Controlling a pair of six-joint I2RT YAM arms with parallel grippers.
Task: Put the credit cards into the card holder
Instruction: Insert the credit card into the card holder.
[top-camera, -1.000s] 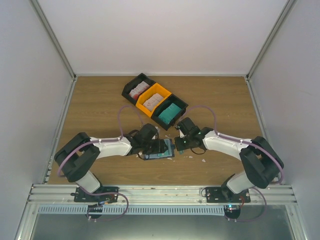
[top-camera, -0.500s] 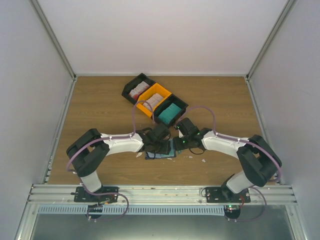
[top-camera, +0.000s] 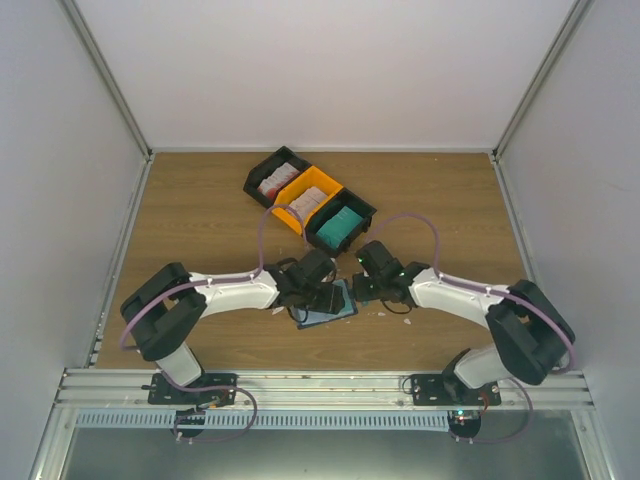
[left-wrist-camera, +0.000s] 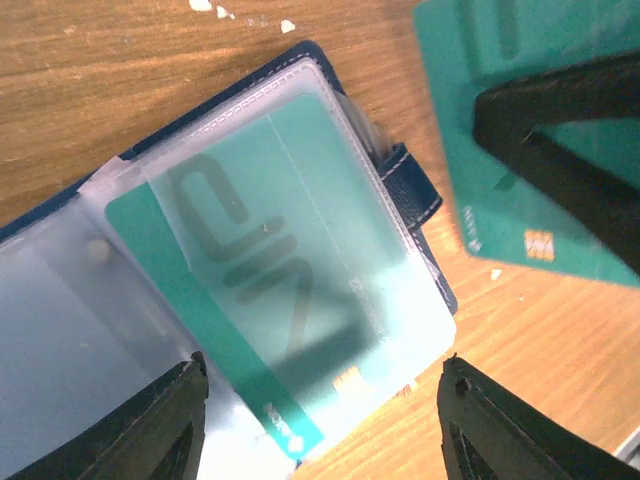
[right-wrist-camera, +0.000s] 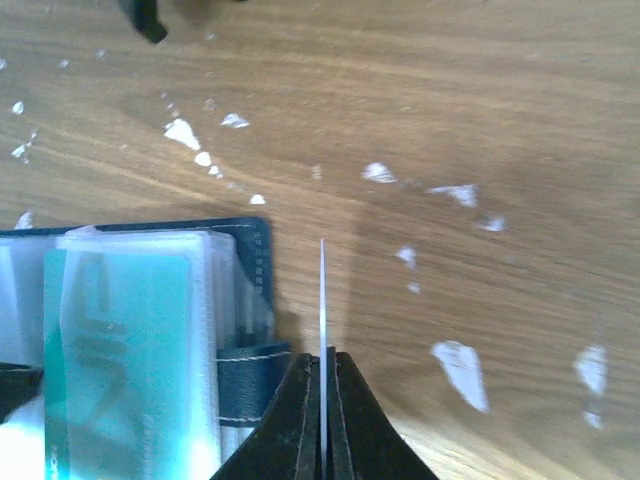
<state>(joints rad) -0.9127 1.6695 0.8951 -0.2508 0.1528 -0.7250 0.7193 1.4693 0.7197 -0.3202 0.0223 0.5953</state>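
arms reach inward, low; left gripper (left-wrist-camera: 320, 400) spread; right gripper (right-wrist-camera: 322, 372) pinching credit card (left-wrist-camera: 450, 110).

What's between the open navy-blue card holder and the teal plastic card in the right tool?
Left wrist view: bare wooden tabletop, plus the card holder's clasp strap poking toward the teal card.
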